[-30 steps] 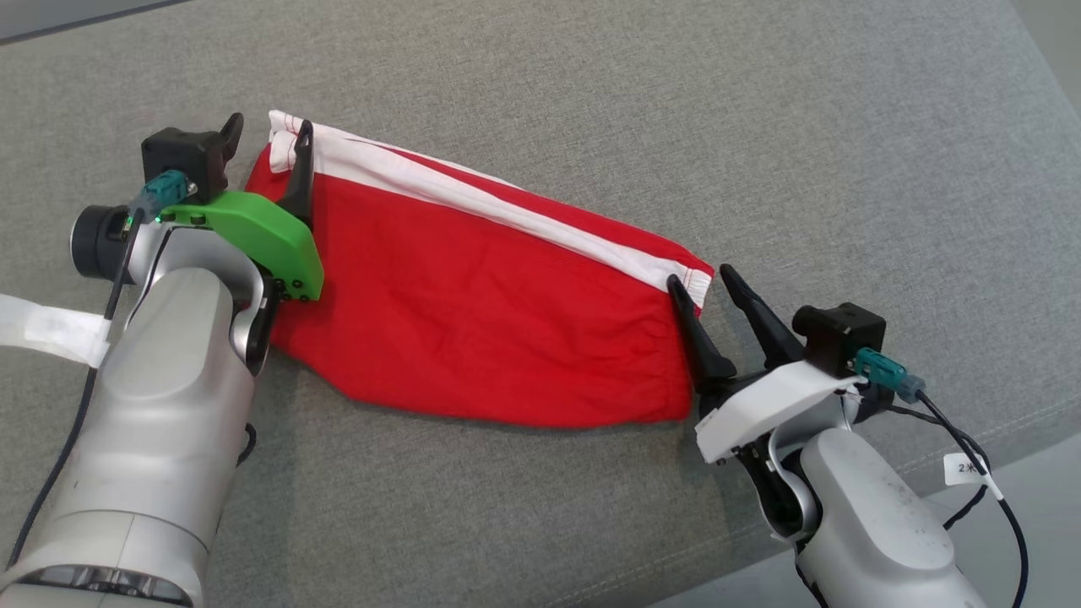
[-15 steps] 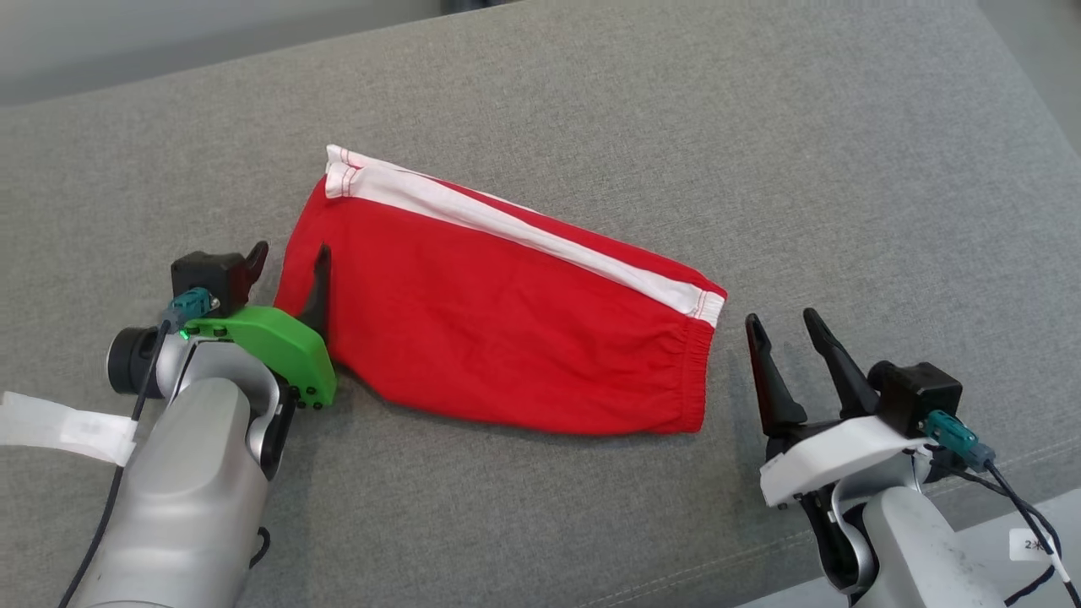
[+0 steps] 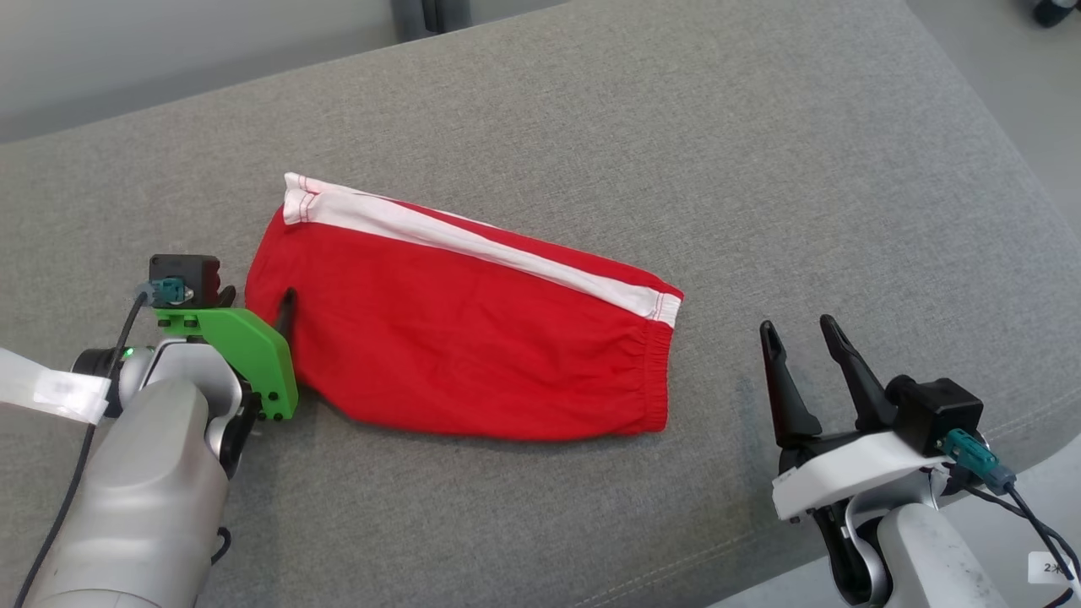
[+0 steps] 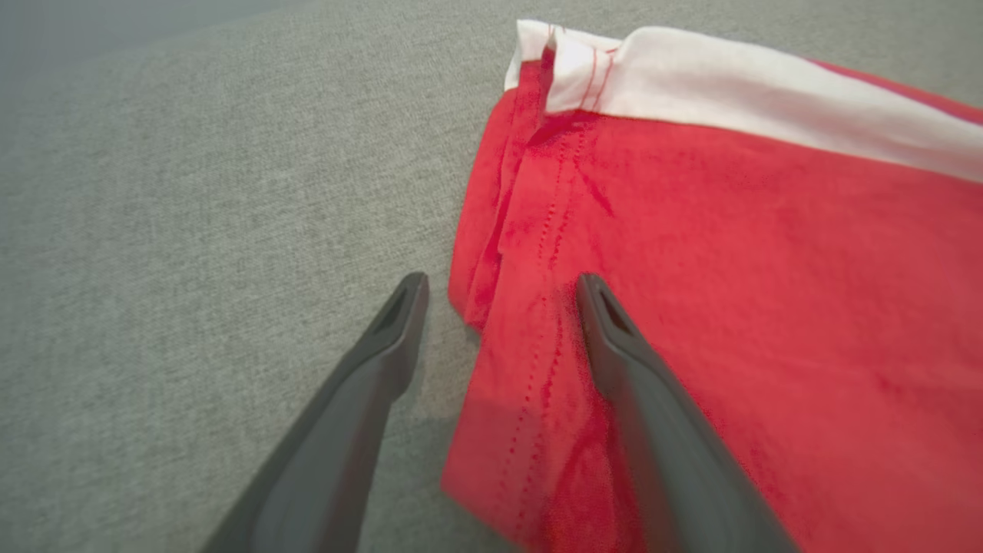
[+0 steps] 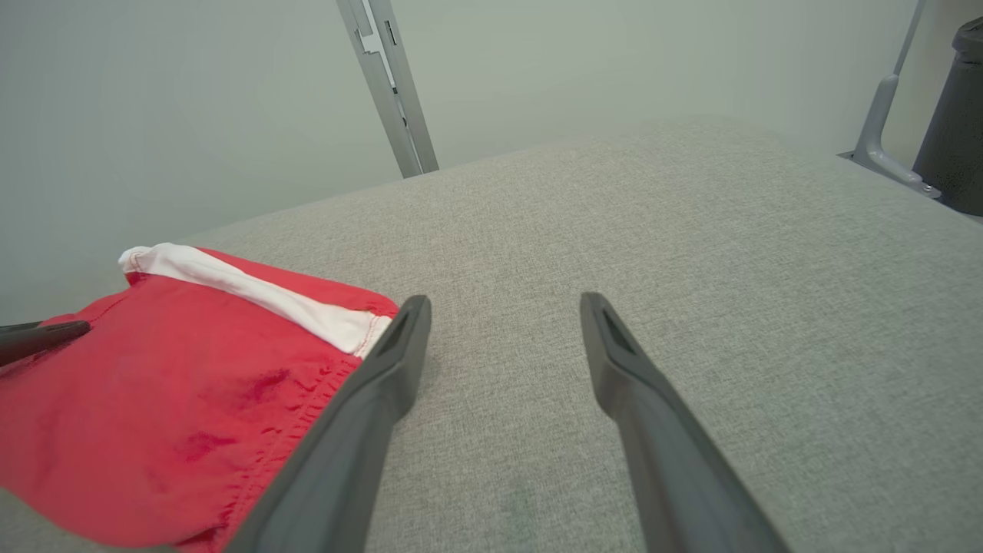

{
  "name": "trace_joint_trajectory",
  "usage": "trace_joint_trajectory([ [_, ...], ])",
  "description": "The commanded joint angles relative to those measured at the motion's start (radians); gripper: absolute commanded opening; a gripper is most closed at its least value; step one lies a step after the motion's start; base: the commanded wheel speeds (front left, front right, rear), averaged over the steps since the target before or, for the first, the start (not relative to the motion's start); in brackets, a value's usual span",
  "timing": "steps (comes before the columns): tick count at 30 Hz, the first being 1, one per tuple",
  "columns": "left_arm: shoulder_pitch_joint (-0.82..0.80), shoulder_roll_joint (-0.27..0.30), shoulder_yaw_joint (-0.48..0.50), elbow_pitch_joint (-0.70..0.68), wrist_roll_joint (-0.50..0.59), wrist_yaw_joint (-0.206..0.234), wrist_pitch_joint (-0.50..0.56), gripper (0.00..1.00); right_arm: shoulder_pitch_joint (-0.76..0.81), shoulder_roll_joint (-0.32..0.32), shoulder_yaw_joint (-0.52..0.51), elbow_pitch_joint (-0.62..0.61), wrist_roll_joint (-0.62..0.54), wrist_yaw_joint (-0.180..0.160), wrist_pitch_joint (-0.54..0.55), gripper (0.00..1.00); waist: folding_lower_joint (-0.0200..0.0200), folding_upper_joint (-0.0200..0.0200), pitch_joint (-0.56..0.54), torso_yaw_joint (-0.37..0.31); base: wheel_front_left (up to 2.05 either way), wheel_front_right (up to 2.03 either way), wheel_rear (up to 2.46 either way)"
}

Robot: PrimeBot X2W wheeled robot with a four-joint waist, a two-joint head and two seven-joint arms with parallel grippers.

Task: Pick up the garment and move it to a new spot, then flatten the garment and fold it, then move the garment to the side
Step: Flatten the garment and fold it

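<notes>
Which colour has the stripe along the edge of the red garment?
White; the stripe shows best in the left wrist view.

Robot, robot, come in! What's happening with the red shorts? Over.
Left gripper open, astride edge of shorts. Right gripper open, off the shorts. Shorts flat on cushion, unheld. Nothing in the way.

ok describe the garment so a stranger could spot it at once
Start with the big grey cushion under everything. Left of its middle the garment lies flat, the left gripper at its left edge, the right gripper apart on its right. It is the one bright red thing, with a white stripe along its far edge and a gathered hem at its right end.
</notes>
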Motion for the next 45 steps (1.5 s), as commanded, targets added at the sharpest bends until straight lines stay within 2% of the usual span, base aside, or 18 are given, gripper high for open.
trace_joint_trajectory([
  [1, -0.013, 0.011, 0.003, 0.012, -0.01, -0.002, 0.013, 1.0, 0.014, -0.003, -0.001, -0.007, 0.006, 0.0, 0.003, 1.0, 0.0, 0.0, 0.006, -0.015, 0.0, 0.0, 0.0],
  [9, -0.02, 0.017, -0.015, 0.048, -0.04, -0.002, 0.094, 1.0, 0.017, -0.003, 0.007, -0.022, 0.009, 0.0, 0.008, 1.0, 0.0, 0.0, 0.008, -0.034, 0.0, 0.0, 0.0],
  [10, -0.016, 0.014, -0.02, 0.052, -0.05, -0.002, 0.112, 0.81, 0.017, -0.003, 0.007, -0.023, 0.009, 0.0, 0.008, 1.0, 0.0, 0.0, 0.007, -0.036, 0.0, 0.0, 0.0],
  [11, -0.012, 0.012, -0.023, 0.054, -0.06, -0.002, 0.13, 0.55, 0.016, -0.003, 0.007, -0.024, 0.009, 0.0, 0.008, 1.0, 0.0, 0.0, 0.006, -0.037, 0.0, 0.0, 0.0],
  [13, -0.003, 0.012, -0.026, 0.062, -0.075, -0.002, 0.161, 0.38, 0.015, -0.003, 0.009, -0.027, 0.009, 0.0, 0.007, 1.0, 0.0, 0.0, 0.004, -0.039, 0.0, 0.0, 0.0],
  [14, 0.003, 0.015, -0.03, 0.064, -0.081, -0.002, 0.172, 0.27, 0.015, -0.003, 0.01, -0.028, 0.008, 0.0, 0.007, 1.0, 0.0, 0.0, 0.003, -0.04, 0.0, 0.0, 0.0],
  [15, 0.008, 0.019, -0.032, 0.066, -0.086, -0.002, 0.179, 0.06, 0.014, -0.003, 0.011, -0.03, 0.008, 0.0, 0.007, 1.0, 0.0, 0.0, 0.002, -0.042, 0.0, 0.0, 0.0],
  [16, 0.02, 0.022, -0.035, 0.067, -0.103, -0.002, 0.19, 0.0, 0.013, -0.003, 0.012, -0.033, 0.007, 0.0, 0.007, 1.0, 0.0, 0.0, -0.001, -0.043, 0.0, 0.0, 0.0],
  [23, 0.058, 0.013, -0.038, 0.004, -0.171, -0.001, 0.148, 0.0, 0.03, -0.003, -0.011, -0.045, -0.002, 0.0, 0.003, 1.0, 0.0, 0.0, -0.028, -0.02, 0.0, 0.0, 0.0],
  [31, 0.15, 0.003, -0.023, -0.067, -0.224, 0.003, 0.038, 0.0, 0.065, -0.003, -0.047, -0.053, -0.013, 0.0, 0.009, 1.0, 0.0, 0.0, -0.095, 0.061, 0.0, 0.0, 0.0],
  [39, 0.287, -0.039, 0.001, -0.126, -0.255, 0.078, -0.04, 0.0, 0.101, -0.003, -0.092, -0.061, -0.026, 0.0, 0.038, 1.0, 0.0, 0.0, -0.156, 0.144, 0.0, 0.0, 0.0],
  [45, 0.386, -0.072, 0.032, -0.202, -0.293, 0.141, -0.064, 0.0, 0.111, -0.003, -0.124, -0.067, -0.015, 0.0, 0.057, 1.0, 0.0, 0.0, -0.182, 0.173, 0.0, 0.0, 0.0],
])
